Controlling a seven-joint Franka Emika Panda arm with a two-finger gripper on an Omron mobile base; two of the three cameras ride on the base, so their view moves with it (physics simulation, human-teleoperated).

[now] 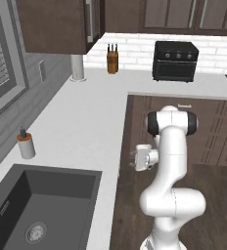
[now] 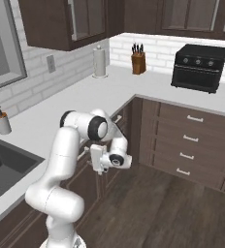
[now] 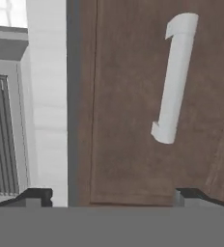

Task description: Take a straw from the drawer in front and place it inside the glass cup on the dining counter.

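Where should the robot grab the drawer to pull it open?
Probably the white bar handle on the brown drawer front. It sticks out from the flat wood, so the open gripper can come straight at the front and close across the bar's thin width.

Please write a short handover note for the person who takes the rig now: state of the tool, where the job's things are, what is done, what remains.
Tool: open, holding nothing, facing the drawer front close up, its pale handle ahead and not yet gripped.
Drawer: closed, under the white worktop beside the sink.
Done: part of the approach to the drawer.
Left: grip the handle, pull the drawer open, take the straw, carry it to the glass cup on the dining counter, put it in.
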